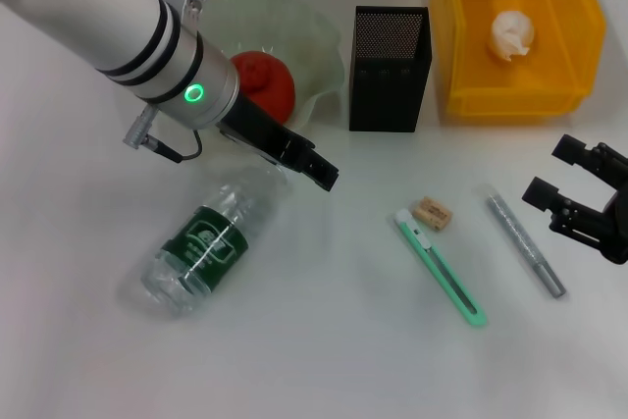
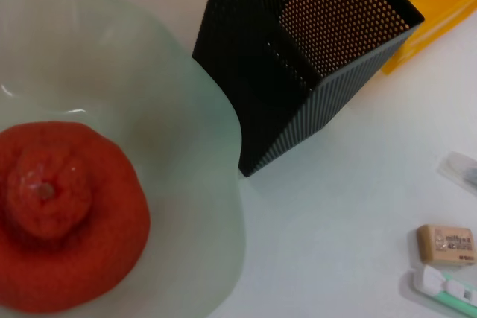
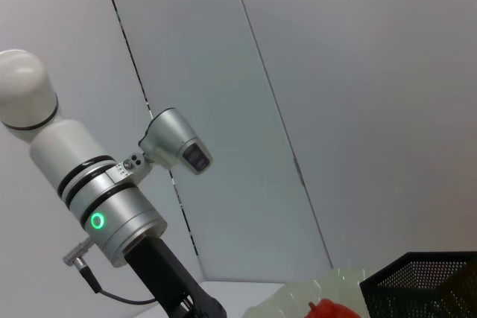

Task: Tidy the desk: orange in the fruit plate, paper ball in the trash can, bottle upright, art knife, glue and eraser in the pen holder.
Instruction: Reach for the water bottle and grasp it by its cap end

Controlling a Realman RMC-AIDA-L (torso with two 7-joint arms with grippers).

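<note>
The left arm (image 1: 118, 26), nearest the head cam, is reaching diagonally across the white worktop (image 1: 324, 360), w/ its green ring light glowing. The left pincer (image 1: 319, 172) is hovering just above the worktop beside the bottle's neck end, holding nothing; can't tell if its fingers are spread or closed.

Yellow trash can (image 1: 579, 56) is sitting at the far right, w/ the paper ball (image 1: 512, 34) lying inside it. The pale green fruit plate (image 1: 319, 41) is sitting at the far left-centre, partly behind the left arm, w/ the orange (image 1: 267, 80) resting in it; left wrist cam is showing the orange (image 2: 63, 229) close up on the plate (image 2: 201, 184).

Clear bottle (image 1: 206, 242) w/ a green label is lying on its side near the left front, cap end pointing toward the left pincer. Black mesh pen holder (image 1: 390, 68) is standing upright btwn plate and trash can, just beside the plate rim.

Right pincer (image 1: 549, 179) is idling at the right edge, fingers spread, gripping nothing.

Green art knife (image 1: 442, 268) is lying flat at centre-right. Grey glue stick (image 1: 525, 245) is lying to its right, near the right pincer. Tan eraser (image 1: 432, 214) is lying just beside the knife's far end, apart from the glue.
</note>
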